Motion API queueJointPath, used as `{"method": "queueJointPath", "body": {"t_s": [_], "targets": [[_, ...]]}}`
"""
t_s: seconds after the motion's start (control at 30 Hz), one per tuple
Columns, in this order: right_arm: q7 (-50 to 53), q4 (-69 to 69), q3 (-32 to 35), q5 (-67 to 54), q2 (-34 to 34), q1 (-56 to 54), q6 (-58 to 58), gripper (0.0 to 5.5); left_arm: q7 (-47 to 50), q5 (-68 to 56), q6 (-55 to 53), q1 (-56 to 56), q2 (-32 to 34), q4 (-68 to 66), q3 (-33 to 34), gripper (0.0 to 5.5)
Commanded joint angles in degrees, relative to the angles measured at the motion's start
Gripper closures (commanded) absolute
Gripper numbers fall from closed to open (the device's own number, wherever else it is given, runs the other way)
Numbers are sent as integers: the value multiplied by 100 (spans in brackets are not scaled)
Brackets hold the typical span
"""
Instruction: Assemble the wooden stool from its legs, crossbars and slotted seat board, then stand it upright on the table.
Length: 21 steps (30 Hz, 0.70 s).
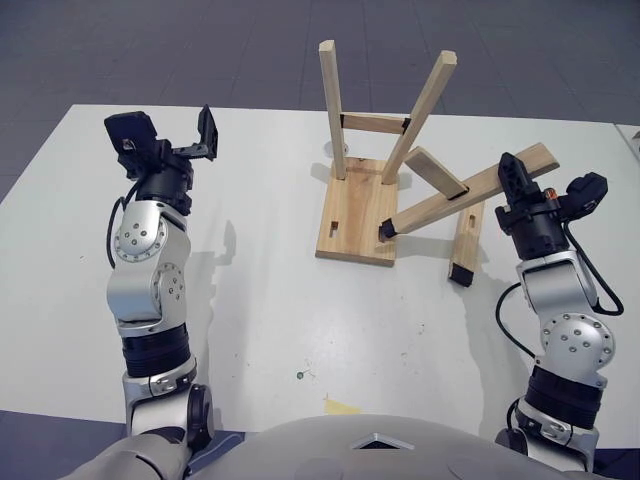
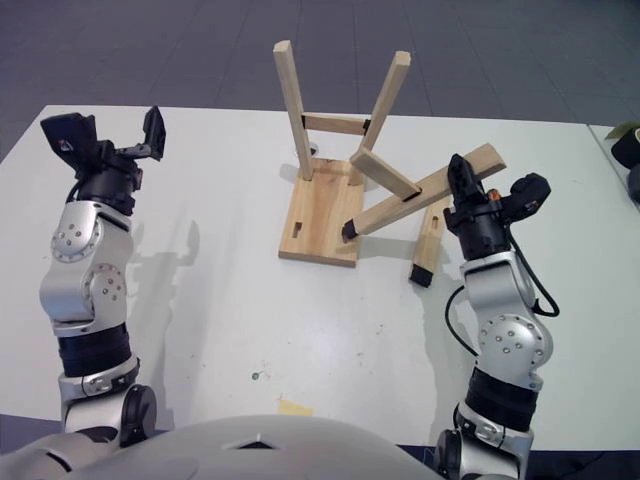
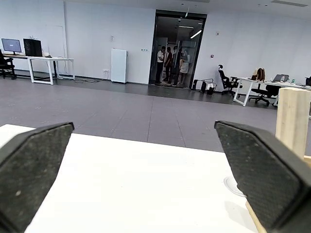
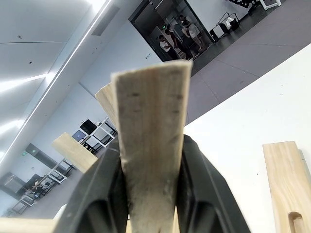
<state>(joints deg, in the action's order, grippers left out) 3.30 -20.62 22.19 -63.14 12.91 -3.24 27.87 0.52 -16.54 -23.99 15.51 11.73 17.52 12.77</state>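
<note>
Right gripper (image 1: 512,185) is clamped tight on a slanted leg (image 1: 445,203) whose far end touches the seat board (image 1: 348,238). Left gripper (image 3: 143,128) gapes wide, holding nothing, well left of that board.

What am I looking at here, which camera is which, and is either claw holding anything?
This is a humanoid robot with two arms, each ending in a two-fingered claw. The two wide pictures come from its head, looking down over a white table. The other two come from cameras on its wrists. On the table lies the slotted seat board, with two legs standing in it, joined by a crossbar. The right claw is shut on a third, tilted leg, whose dark-tipped foot is at the board's edge. The left claw is open and empty, over the table's left side.
</note>
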Motion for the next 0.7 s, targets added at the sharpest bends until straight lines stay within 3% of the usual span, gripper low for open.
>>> {"method": "queueJointPath", "body": {"t_s": [0.03,0.43,0.7], "targets": [[10,7,-271,317,-121,30,41,448,23,129,-8,41,-84,-13,-132,10],[118,-71,130,-235,-9,122,280,448,-8,256,-56,-78,-217,15,-341,10],[158,232,-263,1027,320,177,203,448,17,308,-63,-82,-235,6,-374,10]]}}
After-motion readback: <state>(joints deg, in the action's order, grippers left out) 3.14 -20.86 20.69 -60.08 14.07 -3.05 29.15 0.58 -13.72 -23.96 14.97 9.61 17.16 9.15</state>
